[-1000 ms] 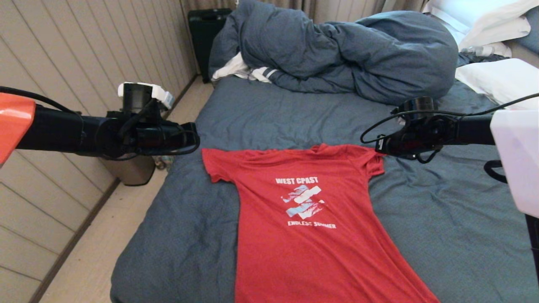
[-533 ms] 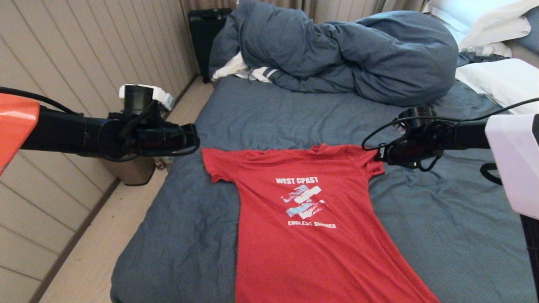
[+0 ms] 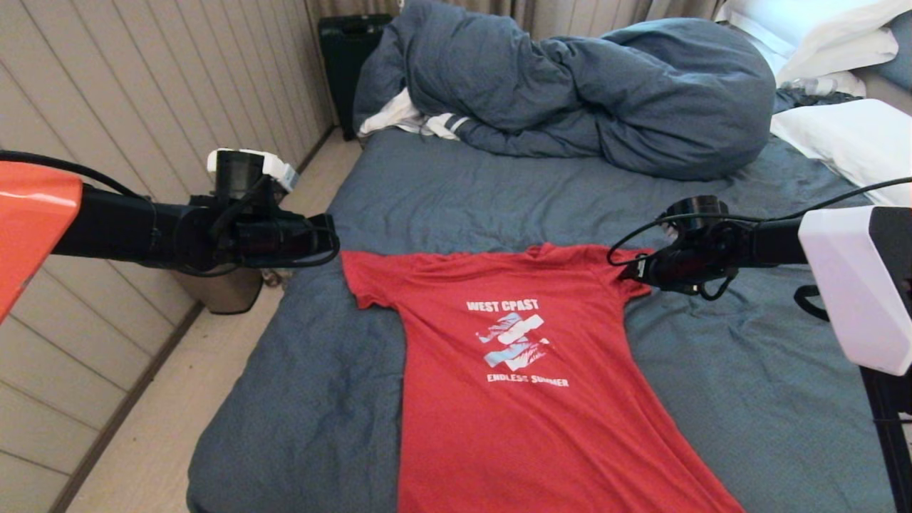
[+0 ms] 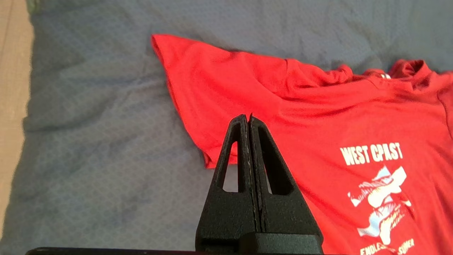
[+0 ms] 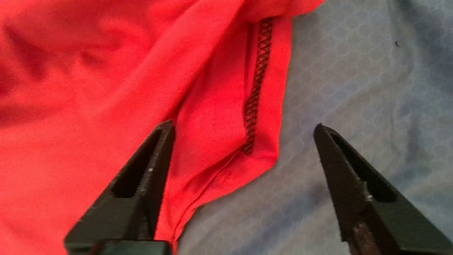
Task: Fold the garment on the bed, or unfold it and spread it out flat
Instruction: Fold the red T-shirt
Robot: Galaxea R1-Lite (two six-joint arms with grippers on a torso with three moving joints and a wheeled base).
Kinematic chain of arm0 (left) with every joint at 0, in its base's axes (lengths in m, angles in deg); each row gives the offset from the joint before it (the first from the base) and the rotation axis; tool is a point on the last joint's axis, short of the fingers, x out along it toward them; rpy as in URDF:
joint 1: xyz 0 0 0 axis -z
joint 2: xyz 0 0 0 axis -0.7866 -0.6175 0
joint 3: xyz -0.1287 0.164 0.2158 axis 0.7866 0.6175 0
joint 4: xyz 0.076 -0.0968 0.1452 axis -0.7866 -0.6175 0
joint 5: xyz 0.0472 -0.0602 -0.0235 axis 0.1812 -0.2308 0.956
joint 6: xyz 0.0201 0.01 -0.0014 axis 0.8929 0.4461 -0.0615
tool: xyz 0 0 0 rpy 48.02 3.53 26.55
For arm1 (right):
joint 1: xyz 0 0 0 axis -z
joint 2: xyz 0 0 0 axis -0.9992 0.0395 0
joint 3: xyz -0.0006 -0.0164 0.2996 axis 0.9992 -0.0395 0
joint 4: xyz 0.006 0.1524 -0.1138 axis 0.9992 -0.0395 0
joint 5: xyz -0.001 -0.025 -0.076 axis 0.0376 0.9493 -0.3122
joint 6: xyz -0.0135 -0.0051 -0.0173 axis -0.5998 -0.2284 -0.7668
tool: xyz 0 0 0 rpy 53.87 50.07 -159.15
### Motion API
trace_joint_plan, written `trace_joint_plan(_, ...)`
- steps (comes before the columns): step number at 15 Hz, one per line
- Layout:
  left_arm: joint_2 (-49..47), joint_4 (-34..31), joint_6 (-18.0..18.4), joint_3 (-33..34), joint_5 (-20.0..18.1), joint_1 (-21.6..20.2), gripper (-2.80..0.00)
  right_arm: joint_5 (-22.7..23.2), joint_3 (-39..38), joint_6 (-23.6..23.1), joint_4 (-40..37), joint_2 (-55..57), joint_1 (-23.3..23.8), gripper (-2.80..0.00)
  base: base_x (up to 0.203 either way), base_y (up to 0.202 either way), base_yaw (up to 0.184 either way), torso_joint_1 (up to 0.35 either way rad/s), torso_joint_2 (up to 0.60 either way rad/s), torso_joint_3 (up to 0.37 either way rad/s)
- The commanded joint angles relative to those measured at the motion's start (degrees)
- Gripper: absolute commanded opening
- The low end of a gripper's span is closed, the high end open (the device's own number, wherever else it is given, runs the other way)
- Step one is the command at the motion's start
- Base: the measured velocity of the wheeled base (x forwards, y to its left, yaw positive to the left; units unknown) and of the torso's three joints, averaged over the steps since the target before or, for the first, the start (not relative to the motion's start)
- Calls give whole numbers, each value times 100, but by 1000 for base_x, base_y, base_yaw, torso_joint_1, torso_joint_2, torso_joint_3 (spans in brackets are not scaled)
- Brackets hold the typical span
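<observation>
So the red T-shirt (image 3: 527,370) is lying print-up on the near part of the bed (image 3: 306,399), body running toward the camera and off the bottom edge, both short sleeves out to the sides, looks pretty much spread flat already. The thing that's changed over the last second is the right gripper (image 3: 630,272): it was shut a moment ago and now its jaws are standing wide apart, and the arm has dipped lower toward the shirt's right sleeve (image 5: 247,106). In the right wrist view the sleeve hem with its dark stitching sits right between the two open fingers (image 5: 148,170), nothing pinched yet, one finger over red cloth and the other over bare sheet. Reads like it's lining up a grab on that sleeve, probably the first fold or a last tug to flatten it. The left gripper (image 4: 250,122) is closed tight on nothing and hovers above the left sleeve, basically where it was. Farther back the bunched blue-grey duvet (image 3: 570,92) and white pillows (image 3: 848,135) sit well clear of the shirt.
</observation>
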Motion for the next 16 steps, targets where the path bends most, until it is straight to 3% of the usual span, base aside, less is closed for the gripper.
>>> trace_joint_plan(1, -32, 5, -14, -15, -3, 0, -280, 3, -2, 9, 4, 112, -10, 0, 0, 0, 0, 0, 0, 0)
trace_joint_plan(2, -54, 5, -5, -34, -3, 0, -280, 3, -2, 9, 4, 136, -10, -280, 0, 0, 0, 0, 0, 0)
trace_joint_plan(12, 48, 5, -40, 65, -12, 0, -280, -32, -56, 220, 32, -512, -48, -280, 0, 0, 0, 0, 0, 0)
trace_joint_plan(16, 90, 0, -49, 98, -12, 0, -280, -298, -52, 147, 50, -574, -749, -280, 0, 0, 0, 0, 0, 0)
